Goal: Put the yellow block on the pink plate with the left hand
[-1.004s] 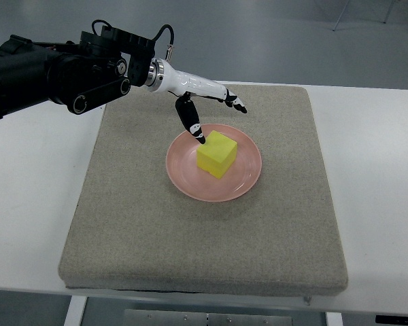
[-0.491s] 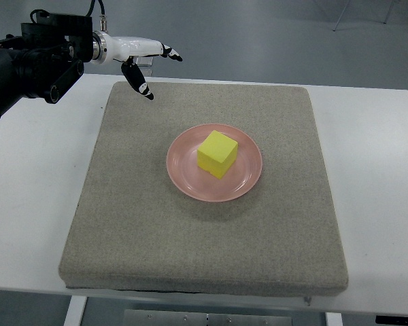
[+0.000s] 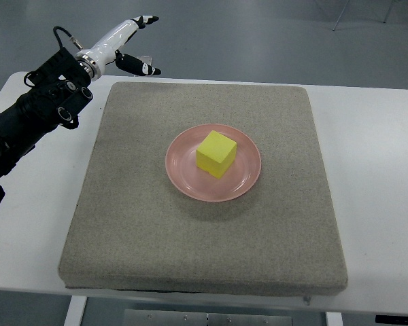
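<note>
A yellow block (image 3: pixel 216 153) rests on the pink plate (image 3: pixel 245 180), near the plate's middle. The plate lies in the centre of a grey felt mat (image 3: pixel 204 238). My left hand (image 3: pixel 132 42) is white with black fingertips and hovers above the mat's far left corner, well away from the plate. Its fingers are spread and hold nothing. The black left arm (image 3: pixel 34 112) runs down to the picture's left edge. No right arm shows.
The mat lies on a white table (image 3: pixel 381 170). The table's bare margins show to the left and right of the mat. Grey floor lies beyond the far edge.
My left hand has drawn back from the block on the plate, moving left and away to the mat's far left corner. The block stays put on the plate.
</note>
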{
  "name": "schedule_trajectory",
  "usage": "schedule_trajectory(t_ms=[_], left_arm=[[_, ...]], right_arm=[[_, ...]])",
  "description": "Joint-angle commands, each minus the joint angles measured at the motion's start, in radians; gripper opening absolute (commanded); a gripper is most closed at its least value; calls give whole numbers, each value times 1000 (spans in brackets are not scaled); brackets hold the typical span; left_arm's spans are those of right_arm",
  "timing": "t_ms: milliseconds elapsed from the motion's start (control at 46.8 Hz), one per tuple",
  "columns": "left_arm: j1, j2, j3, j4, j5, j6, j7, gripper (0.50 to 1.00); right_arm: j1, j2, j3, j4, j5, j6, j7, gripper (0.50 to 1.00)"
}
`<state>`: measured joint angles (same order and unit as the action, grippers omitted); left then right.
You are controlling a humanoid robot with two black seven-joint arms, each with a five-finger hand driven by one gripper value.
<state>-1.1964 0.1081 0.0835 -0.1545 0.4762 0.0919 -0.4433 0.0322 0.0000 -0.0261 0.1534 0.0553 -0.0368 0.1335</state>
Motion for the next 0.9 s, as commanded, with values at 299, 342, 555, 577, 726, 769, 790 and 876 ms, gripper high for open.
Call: schedule_trajectory(t_ms=[299,342,555,577,726,769,790,876], left_arm=[[112,19,-249,18,-429,-261,40,973],[129,19,-269,26,-432,-262,23,973],[172,21,-392,21,-435,-290,-17,979],[172,21,-398,21,-435,-290,-17,979],[169,10,-416,19,-436,-285,-18,979],[166,10,-418,18,-436,-285,-18,979],[164,10,-418,19,-436,-287,-20,979],[158,8,-419,16,-436,-288,-31,979]], right_arm=[[0,0,0,0,0,0,0,924],[0,0,0,0,0,0,0,924],[0,0,0,0,0,0,0,924],[0,0,0,0,0,0,0,924],[0,0,0,0,0,0,0,924],[-2,0,0,0,0,0,0,924],[0,0,0,0,0,0,0,924],[0,0,0,0,0,0,0,924]])
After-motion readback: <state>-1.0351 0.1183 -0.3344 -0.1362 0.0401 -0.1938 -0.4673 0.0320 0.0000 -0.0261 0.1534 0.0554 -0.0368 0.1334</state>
